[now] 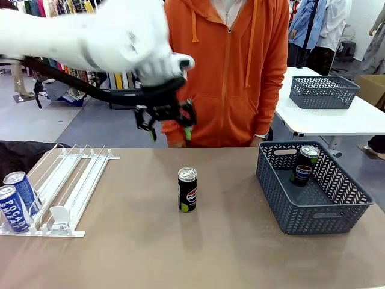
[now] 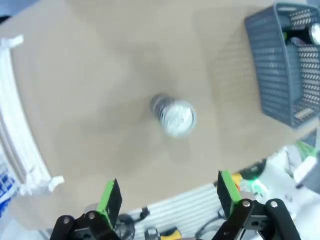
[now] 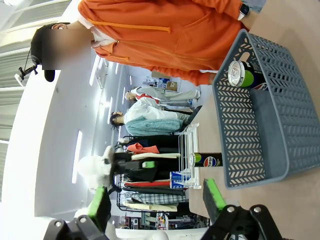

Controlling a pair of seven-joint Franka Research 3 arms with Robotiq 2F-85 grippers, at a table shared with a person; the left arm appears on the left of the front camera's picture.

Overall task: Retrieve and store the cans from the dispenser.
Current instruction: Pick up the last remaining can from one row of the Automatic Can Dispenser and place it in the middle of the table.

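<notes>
— While the front view sets the left hand (image 1: 168, 129) high above the worktop (image 1: 150, 253), jaws wide and empty, which view puts it over the black Pepsi can (image 1: 187, 190)?
— Its own wrist view. The can stands upright far below, framed by the spread green pads (image 2: 109, 196), but blur smears its print.
— And the right hand (image 3: 156, 197)?
— Spread open, gripping nothing. Past it the grey basket (image 3: 260, 115) holds a second black can (image 3: 244, 74), standing upright.
— The dispenser (image 1: 67, 180)?
— It sits at the worktop's left, with two blue Pocari Sweat cans (image 1: 13, 208) together on its left side. The frame edge cuts off its left side.
</notes>
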